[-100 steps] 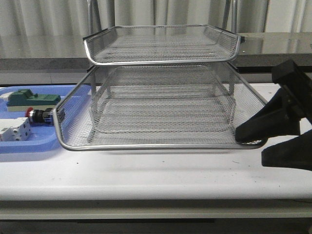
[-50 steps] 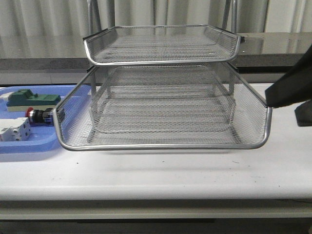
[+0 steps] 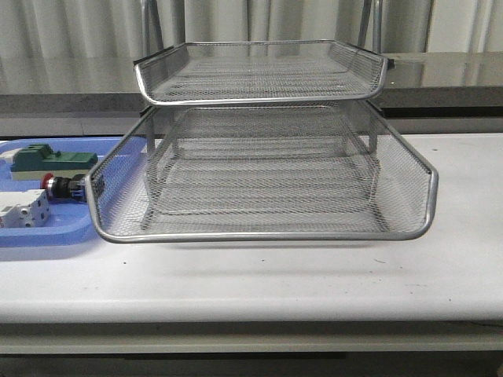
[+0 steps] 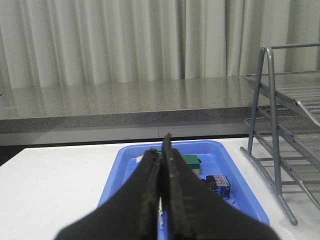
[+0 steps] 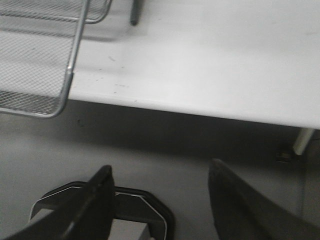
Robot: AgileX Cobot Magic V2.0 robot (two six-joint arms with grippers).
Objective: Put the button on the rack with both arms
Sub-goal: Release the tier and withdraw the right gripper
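The button (image 3: pixel 60 187), red cap and dark body, lies on its side in the blue tray (image 3: pixel 47 234), just left of the rack (image 3: pixel 259 234). In the left wrist view its black-and-blue body (image 4: pixel 218 182) rests in the tray (image 4: pixel 250 200) beyond my left gripper (image 4: pixel 161 144), which is shut with nothing between its fingers. My right gripper (image 5: pixel 160 172) is open and empty, hanging off the table's front edge over the floor, with a corner of the rack (image 5: pixel 64 87) to one side. Neither arm shows in the front view.
A green block (image 3: pixel 49 158) and a white terminal block (image 3: pixel 23 210) share the blue tray with the button. The rack's mesh tiers hold nothing. A grey ledge and curtains run behind the white table (image 3: pixel 259 275). A dark base (image 5: pixel 125 205) sits on the floor below.
My right arm, which stood at the rack's front right corner a second ago, has pulled away to the right and left the front view. The button and the rack have not moved.
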